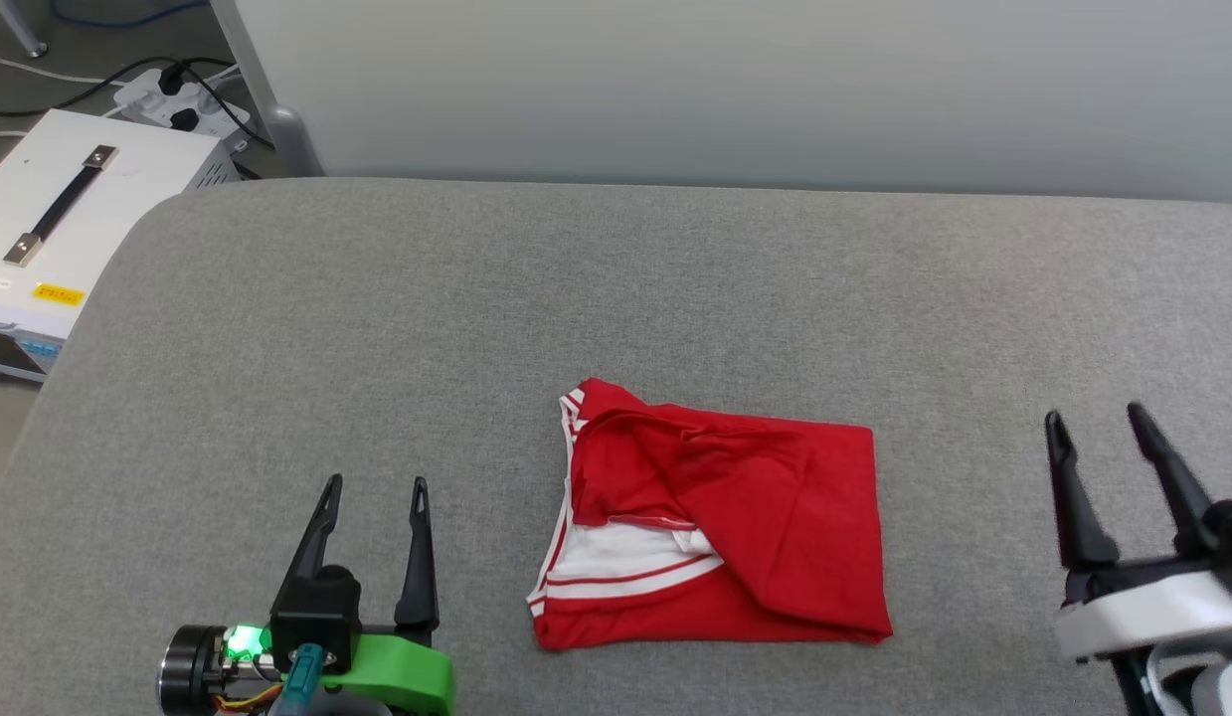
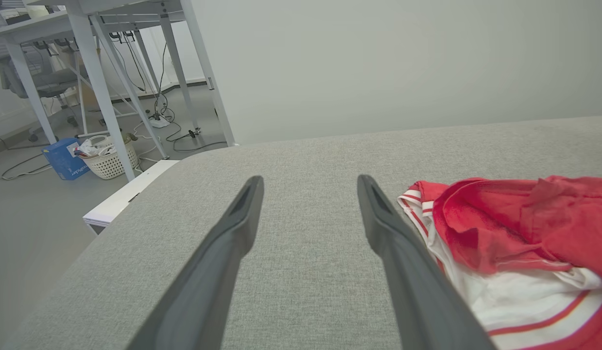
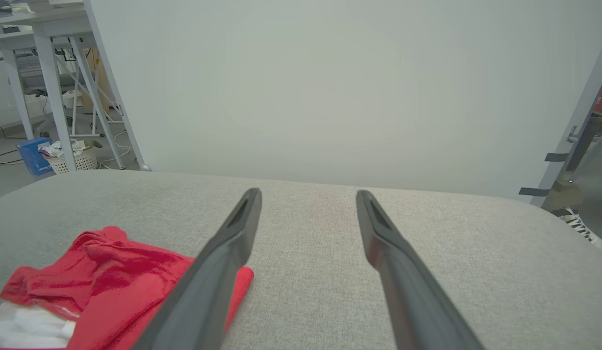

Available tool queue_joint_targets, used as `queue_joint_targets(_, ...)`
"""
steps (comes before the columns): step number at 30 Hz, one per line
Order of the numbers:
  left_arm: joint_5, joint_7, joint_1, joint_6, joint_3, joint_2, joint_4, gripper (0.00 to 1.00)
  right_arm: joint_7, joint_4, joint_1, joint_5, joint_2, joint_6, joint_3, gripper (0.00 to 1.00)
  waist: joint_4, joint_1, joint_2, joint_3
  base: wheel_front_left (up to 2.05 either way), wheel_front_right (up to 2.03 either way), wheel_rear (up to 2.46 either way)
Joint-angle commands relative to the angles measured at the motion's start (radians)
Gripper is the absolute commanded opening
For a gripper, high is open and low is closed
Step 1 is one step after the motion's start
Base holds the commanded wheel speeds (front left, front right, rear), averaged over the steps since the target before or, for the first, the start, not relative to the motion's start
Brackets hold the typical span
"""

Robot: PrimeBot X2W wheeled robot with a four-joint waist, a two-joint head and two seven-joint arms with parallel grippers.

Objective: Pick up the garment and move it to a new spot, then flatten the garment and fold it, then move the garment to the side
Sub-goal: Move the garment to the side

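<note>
The garment (image 1: 745, 517) is a red jersey shirt with white, red-striped trim, lying folded into a rough rectangle on the grey table (image 1: 476, 318), slightly right of centre near the front. My left gripper (image 1: 375, 484) hovers open to the garment's left, nothing between its fingers. Off to the garment's right my right gripper (image 1: 1093, 413) stands open and empty too. In the left wrist view the garment (image 2: 519, 233) lies right of my left gripper (image 2: 310, 182). The right wrist view has the garment (image 3: 111, 282) at lower left, beside my right gripper (image 3: 308, 194).
A white case with a black handle (image 1: 69, 209) and a power strip (image 1: 183, 99) sit on the floor beyond the table's left edge. A pale wall panel (image 1: 735, 89) runs behind the table. White desk legs and a basket (image 2: 109, 158) stand further left.
</note>
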Motion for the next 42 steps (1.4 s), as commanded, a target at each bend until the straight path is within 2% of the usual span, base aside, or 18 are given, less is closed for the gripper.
queue_joint_targets(1,-0.001,-0.006,-0.007,-0.003,0.0,0.0,0.0,1.0,-0.005,-0.012,-0.046,-0.003,-0.024,-0.001,-0.012,1.0,0.002,0.0,0.0,0.009,0.0,0.0,0.0)
queue_joint_targets(4,-0.001,-0.006,-0.021,-0.004,0.0,-0.001,0.0,1.0,0.018,-0.003,-0.13,0.03,-0.097,-0.001,0.005,1.0,0.006,0.0,0.0,0.027,0.0,0.0,0.0)
queue_joint_targets(8,-0.001,-0.006,-0.038,-0.005,-0.002,-0.004,0.001,1.0,0.16,0.007,-0.265,0.136,-0.24,-0.001,0.108,1.0,0.012,0.0,0.0,0.049,0.0,0.0,0.0)
queue_joint_targets(9,-0.001,-0.006,-0.042,-0.006,-0.003,-0.005,0.002,1.0,0.211,0.01,-0.29,0.172,-0.263,-0.001,0.133,1.0,0.013,0.0,0.0,0.052,0.0,0.0,0.0)
queue_joint_targets(13,0.001,-0.006,-0.055,-0.006,-0.008,-0.01,0.004,1.0,0.527,0.029,-0.376,0.403,-0.358,-0.001,0.244,1.0,0.022,0.0,0.0,0.07,0.0,0.0,0.0)
queue_joint_targets(17,0.0,-0.006,-0.066,-0.005,-0.011,-0.014,0.005,1.0,0.752,0.037,-0.425,0.578,-0.416,-0.001,0.303,1.0,0.031,0.0,0.0,0.09,0.0,0.0,0.0)
queue_joint_targets(21,0.001,-0.006,-0.084,-0.007,-0.018,-0.019,0.007,1.0,0.943,0.08,-0.425,0.718,-0.423,-0.001,0.341,1.0,0.043,0.0,0.0,0.115,0.0,0.0,0.0)
queue_joint_targets(27,0.0,-0.006,-0.117,-0.009,-0.029,-0.028,0.01,1.0,1.067,0.153,-0.429,0.805,-0.381,-0.001,0.364,1.0,0.065,0.0,0.0,0.162,0.0,0.0,0.0)
queue_joint_targets(35,0.0,-0.006,-0.154,-0.012,-0.041,-0.037,0.012,1.0,1.06,0.235,-0.466,0.82,-0.312,-0.001,0.416,1.0,0.092,0.0,0.0,0.216,0.0,0.0,0.0)
queue_joint_targets(42,0.001,-0.006,-0.174,-0.013,-0.046,-0.042,0.017,1.0,1.033,0.293,-0.464,0.82,-0.283,-0.001,0.498,1.0,0.106,0.0,0.0,0.237,0.0,0.0,0.0)
